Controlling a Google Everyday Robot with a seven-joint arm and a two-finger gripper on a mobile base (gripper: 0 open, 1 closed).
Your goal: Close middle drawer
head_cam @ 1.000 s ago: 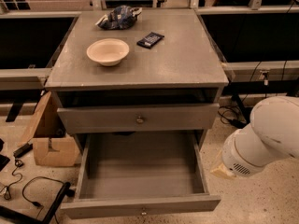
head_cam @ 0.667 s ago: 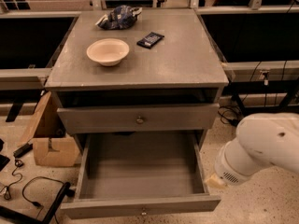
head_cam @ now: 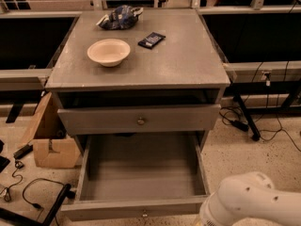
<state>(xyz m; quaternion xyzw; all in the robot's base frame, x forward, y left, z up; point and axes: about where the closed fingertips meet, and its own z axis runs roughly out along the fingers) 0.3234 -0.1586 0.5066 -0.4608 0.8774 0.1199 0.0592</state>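
Observation:
The middle drawer (head_cam: 141, 173) is pulled far out of the grey cabinet, showing its bare grey inside. Its low front panel (head_cam: 131, 209) runs along the bottom of the view, with a small round knob (head_cam: 144, 214) at its centre. Above it, the similar drawer with the taller front panel (head_cam: 138, 119) is pushed in. A white rounded arm segment (head_cam: 251, 201) sits at the lower right, just beside the open drawer's right front corner. My gripper is not in view; it lies beyond the bottom edge of the view.
The cabinet top (head_cam: 188, 55) holds a cream bowl (head_cam: 108, 52), a dark flat packet (head_cam: 151, 39) and a crumpled blue bag (head_cam: 118, 17). A cardboard box (head_cam: 49, 140) and cables (head_cam: 28, 192) lie on the floor at the left. More cables (head_cam: 263, 121) lie at the right.
The white arm has moved down and to the left, sinking toward the bottom edge near the drawer's right front corner. The drawer stays pulled out.

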